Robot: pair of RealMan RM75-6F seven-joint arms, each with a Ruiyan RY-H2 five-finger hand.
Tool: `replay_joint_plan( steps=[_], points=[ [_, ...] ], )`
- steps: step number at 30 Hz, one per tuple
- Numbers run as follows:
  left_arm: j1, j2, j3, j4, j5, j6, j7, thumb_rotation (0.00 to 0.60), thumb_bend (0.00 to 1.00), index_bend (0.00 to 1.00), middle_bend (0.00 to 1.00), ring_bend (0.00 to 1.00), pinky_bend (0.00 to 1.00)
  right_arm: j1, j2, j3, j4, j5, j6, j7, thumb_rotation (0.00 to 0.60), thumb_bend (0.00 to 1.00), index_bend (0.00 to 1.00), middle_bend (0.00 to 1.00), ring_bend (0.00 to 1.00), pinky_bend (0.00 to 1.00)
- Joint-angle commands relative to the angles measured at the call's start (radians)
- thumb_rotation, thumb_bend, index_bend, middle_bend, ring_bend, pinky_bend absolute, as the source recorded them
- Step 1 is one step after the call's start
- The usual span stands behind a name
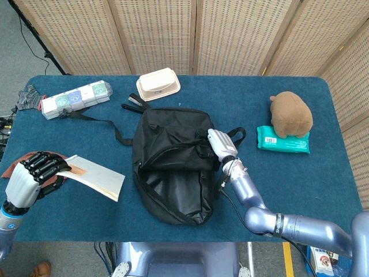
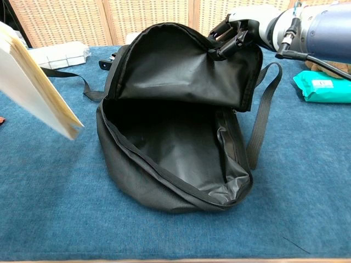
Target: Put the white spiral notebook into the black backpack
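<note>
The black backpack (image 1: 170,167) lies mid-table, its mouth wide open toward me, and the dark inside (image 2: 175,148) shows in the chest view. My right hand (image 1: 221,144) grips the backpack's top flap (image 2: 186,71) and holds it lifted; the same right hand (image 2: 237,28) shows at the flap's upper right corner. My left hand (image 1: 31,176) holds the white spiral notebook (image 1: 95,176) by its left end, tilted, left of the bag. In the chest view the notebook (image 2: 30,85) hangs at the left edge, above the table.
A brown cloth (image 1: 17,173) lies under my left hand. A long white box (image 1: 75,99) and a beige lidded container (image 1: 157,84) sit at the back. A brown plush (image 1: 291,114) rests on a teal wipes pack (image 1: 282,140) at right. A strap (image 1: 98,124) trails left.
</note>
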Motion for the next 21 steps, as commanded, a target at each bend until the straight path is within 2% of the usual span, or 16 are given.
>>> replay_joint_plan(
  steps=[1, 7, 11, 15, 21],
  points=[
    [-0.058, 0.049, 0.004, -0.202, 0.081, 0.03, 0.103, 0.6, 0.65, 0.86, 0.62, 0.46, 0.52, 0.009, 0.003, -0.003, -0.002, 0.01, 0.001, -0.003, 0.6, 0.57, 0.57, 0.53, 0.42, 0.63],
    [-0.117, 0.059, -0.022, -0.376, 0.151, 0.017, 0.227, 0.6, 0.65, 0.87, 0.63, 0.46, 0.52, 0.021, 0.017, -0.01, -0.013, 0.032, -0.003, -0.006, 0.6, 0.57, 0.57, 0.53, 0.42, 0.63],
    [-0.166, 0.01, -0.061, -0.419, 0.192, 0.019, 0.274, 0.6, 0.65, 0.87, 0.63, 0.47, 0.52, 0.026, 0.033, -0.02, -0.019, 0.054, -0.02, -0.003, 0.6, 0.57, 0.57, 0.53, 0.42, 0.63],
    [-0.236, -0.11, -0.119, -0.339, 0.236, 0.056, 0.298, 0.6, 0.64, 0.87, 0.63, 0.47, 0.52, 0.033, 0.057, -0.027, -0.019, 0.074, -0.051, 0.004, 0.6, 0.57, 0.57, 0.53, 0.42, 0.63],
    [-0.285, -0.257, -0.125, -0.185, 0.246, 0.059, 0.279, 0.6, 0.64, 0.87, 0.63, 0.47, 0.52, 0.038, 0.081, -0.04, -0.013, 0.087, -0.089, 0.024, 0.6, 0.57, 0.57, 0.53, 0.42, 0.63]
  ],
)
